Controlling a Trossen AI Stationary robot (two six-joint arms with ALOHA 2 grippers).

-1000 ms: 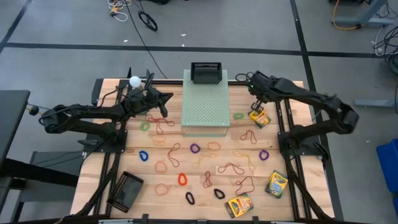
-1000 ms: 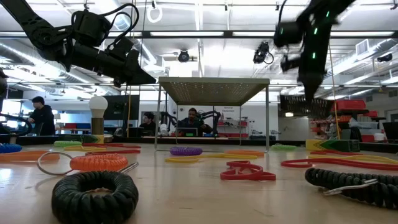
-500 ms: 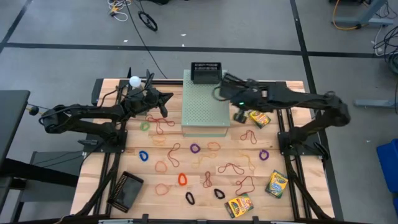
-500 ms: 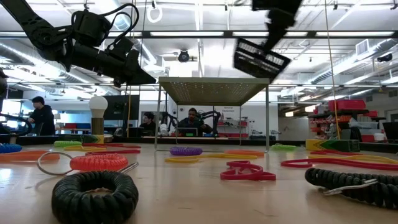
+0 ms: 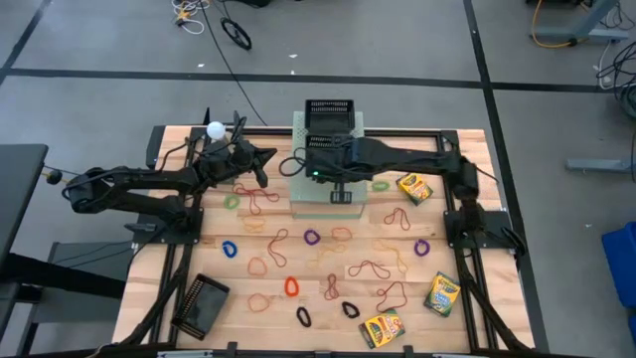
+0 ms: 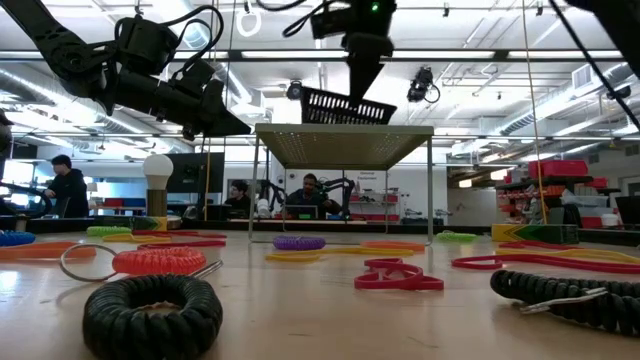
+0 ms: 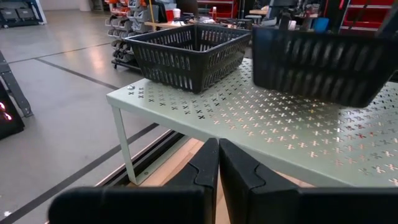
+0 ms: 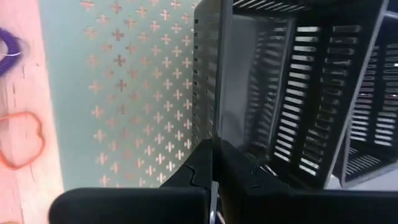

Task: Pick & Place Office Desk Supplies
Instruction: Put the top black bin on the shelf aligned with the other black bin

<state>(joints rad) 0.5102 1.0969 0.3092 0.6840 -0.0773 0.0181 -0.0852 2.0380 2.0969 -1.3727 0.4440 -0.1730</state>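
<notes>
Above the green shelf (image 5: 327, 179), right end effector (image 5: 329, 159) has carried in a mesh tray (image 6: 348, 106), seemingly clamped.

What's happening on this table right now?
The right gripper is shut on the rim of a black mesh tray, holding it tilted just above the pale-green perforated shelf, near a second black mesh tray resting at the shelf's far end. The left gripper waits shut and empty beside the shelf. Rubber-band loops and crayon boxes lie scattered on the table.
</notes>
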